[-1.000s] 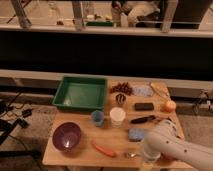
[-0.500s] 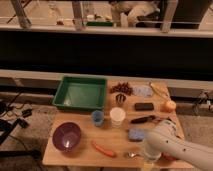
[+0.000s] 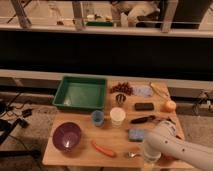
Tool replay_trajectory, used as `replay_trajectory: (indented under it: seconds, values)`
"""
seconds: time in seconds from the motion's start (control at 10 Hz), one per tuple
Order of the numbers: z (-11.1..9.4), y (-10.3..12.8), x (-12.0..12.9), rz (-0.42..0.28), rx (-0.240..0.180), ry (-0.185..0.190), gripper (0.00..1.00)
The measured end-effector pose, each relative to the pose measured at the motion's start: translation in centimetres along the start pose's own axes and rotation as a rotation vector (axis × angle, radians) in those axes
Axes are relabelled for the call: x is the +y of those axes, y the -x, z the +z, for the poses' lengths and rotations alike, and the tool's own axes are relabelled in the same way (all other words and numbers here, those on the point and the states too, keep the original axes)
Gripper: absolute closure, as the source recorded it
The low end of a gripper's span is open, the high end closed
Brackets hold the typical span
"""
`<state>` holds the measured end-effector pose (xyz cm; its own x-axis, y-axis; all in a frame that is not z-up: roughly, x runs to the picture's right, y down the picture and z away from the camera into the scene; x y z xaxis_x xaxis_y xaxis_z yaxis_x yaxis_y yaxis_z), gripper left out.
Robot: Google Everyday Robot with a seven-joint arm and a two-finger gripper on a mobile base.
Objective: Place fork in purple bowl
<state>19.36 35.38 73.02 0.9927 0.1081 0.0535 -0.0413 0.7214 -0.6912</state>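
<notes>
The purple bowl (image 3: 67,136) sits at the front-left of the wooden table (image 3: 50,156), upright, with nothing visible inside it. The fork (image 3: 132,154) lies flat on the tabletop well to the right of the purple bowl, near the front edge, with the orange stick (image 3: 104,149) between the two. The robot's white arm (image 3: 172,147) reaches in from the lower right, and the gripper (image 3: 148,159) hangs at its end just to the right of the fork, far across the table from the purple bowl. It has no hold on anything, since the gripper is open.

Just behind and to the right of the purple bowl stands a small blue cup (image 3: 97,118), with a white cup (image 3: 117,116) beside it on the far side from the bowl. Directly behind the purple bowl, at the back of the table, is a green tray (image 3: 80,93). Farther right of the purple bowl lie a blue sponge (image 3: 136,134), a black-handled utensil (image 3: 145,119), a flat black object (image 3: 145,106) and — at the far right edge — an orange fruit (image 3: 171,105).
</notes>
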Motion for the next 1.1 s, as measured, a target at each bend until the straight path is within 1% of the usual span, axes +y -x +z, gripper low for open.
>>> replay_trajectory:
  seconds: [0.3,0.6,1.1]
  values:
    - [-0.09,-0.01,0.16,0.004,-0.004,-0.004,0.20]
    - [0.32,0.14,0.33,0.002,-0.006,0.005,0.20]
    - [0.43,0.03,0.58,0.003,-0.007,0.011,0.20]
